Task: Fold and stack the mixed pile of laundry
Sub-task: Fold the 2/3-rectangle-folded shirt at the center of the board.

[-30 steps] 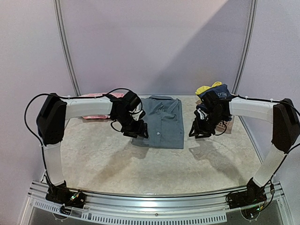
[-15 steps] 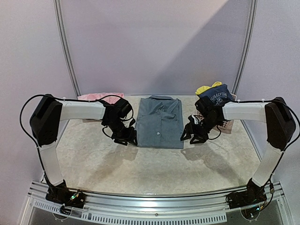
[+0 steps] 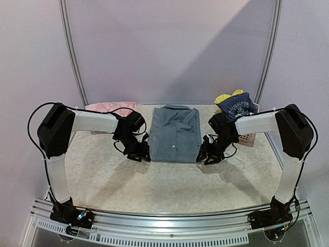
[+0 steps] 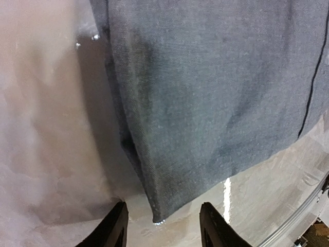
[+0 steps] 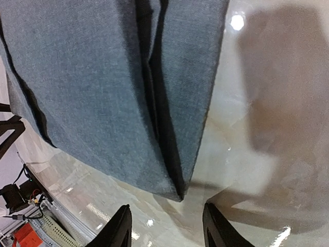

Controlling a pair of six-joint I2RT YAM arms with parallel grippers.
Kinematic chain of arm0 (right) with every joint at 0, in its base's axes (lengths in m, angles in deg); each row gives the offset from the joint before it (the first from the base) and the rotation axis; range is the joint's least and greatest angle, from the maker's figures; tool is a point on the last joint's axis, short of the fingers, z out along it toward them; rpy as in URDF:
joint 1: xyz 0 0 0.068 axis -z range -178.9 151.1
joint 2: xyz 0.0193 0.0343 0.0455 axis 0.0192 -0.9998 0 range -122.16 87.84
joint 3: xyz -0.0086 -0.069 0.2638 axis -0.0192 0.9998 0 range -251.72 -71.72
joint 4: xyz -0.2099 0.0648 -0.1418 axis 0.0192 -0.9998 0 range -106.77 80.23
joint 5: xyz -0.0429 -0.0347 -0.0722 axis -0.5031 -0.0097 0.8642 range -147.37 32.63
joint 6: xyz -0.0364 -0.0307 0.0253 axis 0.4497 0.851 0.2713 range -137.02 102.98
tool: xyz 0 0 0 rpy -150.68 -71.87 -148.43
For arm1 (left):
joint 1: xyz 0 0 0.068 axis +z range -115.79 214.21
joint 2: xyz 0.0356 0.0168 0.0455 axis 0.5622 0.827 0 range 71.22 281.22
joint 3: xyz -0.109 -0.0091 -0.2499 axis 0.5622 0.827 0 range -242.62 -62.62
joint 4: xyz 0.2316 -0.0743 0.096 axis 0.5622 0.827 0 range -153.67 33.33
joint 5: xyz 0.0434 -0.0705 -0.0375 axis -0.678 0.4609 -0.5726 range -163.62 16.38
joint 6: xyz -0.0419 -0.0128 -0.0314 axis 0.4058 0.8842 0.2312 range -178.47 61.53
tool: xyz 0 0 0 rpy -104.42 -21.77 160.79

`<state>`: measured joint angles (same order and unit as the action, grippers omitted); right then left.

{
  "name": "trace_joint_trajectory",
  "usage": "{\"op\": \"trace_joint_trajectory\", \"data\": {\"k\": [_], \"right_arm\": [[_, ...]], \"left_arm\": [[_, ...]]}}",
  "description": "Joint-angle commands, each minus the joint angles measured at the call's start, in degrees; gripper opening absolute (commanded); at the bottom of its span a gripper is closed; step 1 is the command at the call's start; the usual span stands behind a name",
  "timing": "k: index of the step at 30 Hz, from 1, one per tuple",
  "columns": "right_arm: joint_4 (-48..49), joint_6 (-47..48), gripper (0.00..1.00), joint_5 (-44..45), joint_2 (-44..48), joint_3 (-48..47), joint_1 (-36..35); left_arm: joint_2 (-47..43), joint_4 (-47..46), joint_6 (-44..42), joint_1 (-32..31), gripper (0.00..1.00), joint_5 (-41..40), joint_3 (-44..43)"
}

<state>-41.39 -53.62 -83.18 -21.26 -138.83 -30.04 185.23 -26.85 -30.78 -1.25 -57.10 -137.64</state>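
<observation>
Grey collared shirt lies folded flat on the bench, button placket up, collar toward the far edge, roughly midway between the left and right edges. The rest of the pile sits at the far right corner: navy top with white lettering on top, a yellow piece behind it, both piled on a pink slatted basket. A pink item lies at the far left corner; I cannot tell what it is. Left gripper is down at bench level at the shirt's near left corner, right gripper likewise at the near right corner, so the shirt's near hem lies between the two. In the left wrist view the left gripper has its jaws apart with nothing clamped; the tip of the shirt corner reaches just into the gap, with bare bench showing on either side of it. In the right wrist view the right gripper is also parted and grasping nothing; the corner of the shirt, with its stacked folded layers showing along the edge, ends just short of the gap and lines up nearer the right-hand finger. Whether the fingertips touch the bench surface I cannot tell.
</observation>
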Motion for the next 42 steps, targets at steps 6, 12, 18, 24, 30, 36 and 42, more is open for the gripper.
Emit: {"op": "trace_joint_trajectory", "data": {"k": [6,12,18,24,30,36,42], "right_arm": [[0.90,0.04,0.47,-1.22,-3.84,-2.68,-0.51],[0.69,0.12,0.40,-1.25,-5.38,-3.70,-0.58],[0.50,-0.29,0.29,-0.94,-6.48,-4.33,-0.56],[0.21,-0.30,0.17,-0.85,-7.48,-4.60,-0.58],[0.39,-0.48,0.07,-0.49,-8.06,-4.63,-0.58],[0.65,-1.10,0.00,-0.47,-7.98,-4.45,-0.56],[-1.42,-0.51,0.00,-0.33,-4.26,-2.43,-0.54]], "left_arm": [[1.93,-1.25,-0.42,2.12,0.53,0.76,0.17],[1.98,-1.31,-1.04,3.29,0.52,1.66,-0.65],[3.20,-1.10,-1.97,4.13,0.41,2.97,-1.60],[4.25,-1.29,-2.93,4.73,0.27,4.05,-1.01],[5.43,-1.49,-4.14,5.37,0.17,5.20,-0.92],[6.20,-1.59,-4.66,5.88,0.00,6.53,-0.91],[1.27,-1.82,-3.42,5.59,0.00,7.80,2.34]]}}
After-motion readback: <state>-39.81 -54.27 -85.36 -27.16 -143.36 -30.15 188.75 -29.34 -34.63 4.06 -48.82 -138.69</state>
